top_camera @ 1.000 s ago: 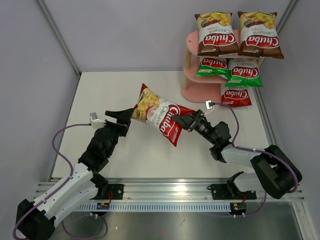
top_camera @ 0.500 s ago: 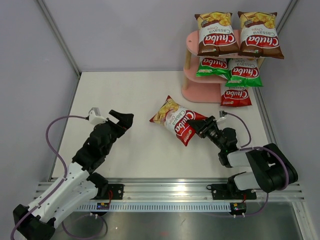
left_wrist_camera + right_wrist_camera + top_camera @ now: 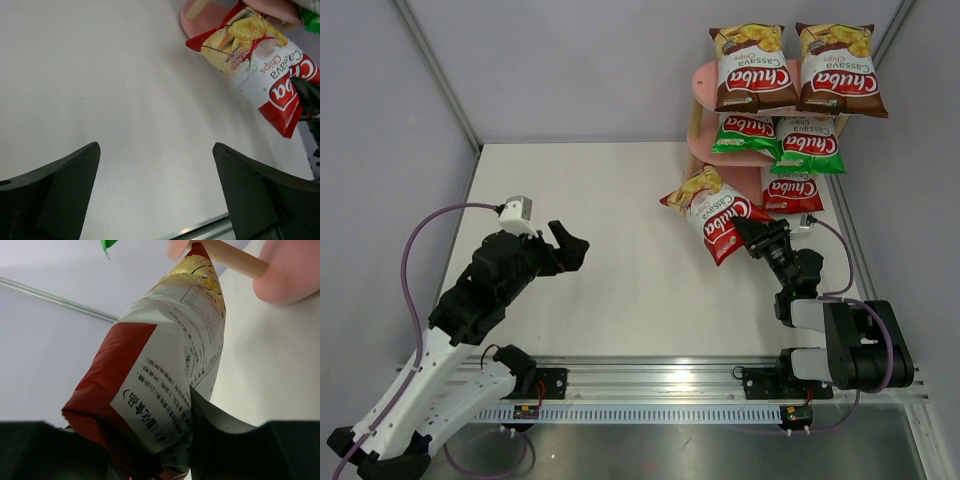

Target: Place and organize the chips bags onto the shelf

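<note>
My right gripper (image 3: pixel 752 233) is shut on the lower end of a red chips bag (image 3: pixel 718 213), which tilts up and left in front of the shelf's (image 3: pixel 705 188) bottom board. In the right wrist view the bag (image 3: pixel 165 365) fills the gap between the jaws (image 3: pixel 165 445), printed back side facing the camera. Two brown bags (image 3: pixel 752 68) (image 3: pixel 838 69) lie on the top board, two green ones (image 3: pixel 744 134) (image 3: pixel 807 145) on the middle board, and another red one (image 3: pixel 792 190) on the bottom board. My left gripper (image 3: pixel 570 245) hangs open over the table's left half, empty (image 3: pixel 156 165).
The pink bottom board (image 3: pixel 292 275) and a wooden post (image 3: pixel 235 256) stand just beyond the held bag. Grey walls close the table on the left, the back and the right. An aluminium rail (image 3: pixel 650 380) runs along the near edge.
My right arm has swung the red bag from the table's middle rightwards to the foot of the shelf. The left arm has drawn back from the bag, still open.
</note>
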Robot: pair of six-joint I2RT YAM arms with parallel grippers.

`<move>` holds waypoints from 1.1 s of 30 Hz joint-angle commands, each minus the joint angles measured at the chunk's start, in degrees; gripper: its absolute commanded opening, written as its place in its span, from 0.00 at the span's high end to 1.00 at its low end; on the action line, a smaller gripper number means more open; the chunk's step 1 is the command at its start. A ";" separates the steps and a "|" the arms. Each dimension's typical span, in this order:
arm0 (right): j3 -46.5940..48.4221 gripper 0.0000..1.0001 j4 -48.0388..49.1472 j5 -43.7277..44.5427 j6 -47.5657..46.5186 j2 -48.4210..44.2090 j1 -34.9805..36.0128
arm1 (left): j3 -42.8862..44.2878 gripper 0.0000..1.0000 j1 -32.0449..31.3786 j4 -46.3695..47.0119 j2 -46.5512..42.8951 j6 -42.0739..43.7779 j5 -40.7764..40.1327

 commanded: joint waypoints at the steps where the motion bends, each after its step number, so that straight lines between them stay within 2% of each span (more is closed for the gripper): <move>1: 2.53 0.88 7.13 -1.68 0.76 2.14 -1.32 | 4.21 0.01 0.15 -8.32 -2.66 7.20 3.00; 7: 2.09 0.89 12.93 -2.30 2.70 6.80 -3.34 | 6.50 0.01 0.06 -13.87 -4.77 12.39 2.65; 17: 6.13 0.89 14.96 -1.42 2.70 11.99 -7.55 | -0.97 0.01 0.06 -10.19 -9.69 14.95 -3.94; 22: 8.67 0.89 16.45 -0.81 4.01 13.83 -9.49 | -1.85 0.01 0.15 -8.78 -12.95 14.95 -6.57; 33: 12.64 0.90 17.51 4.02 3.31 18.32 -11.25 | -2.73 0.01 0.06 -8.78 -15.59 14.25 -6.23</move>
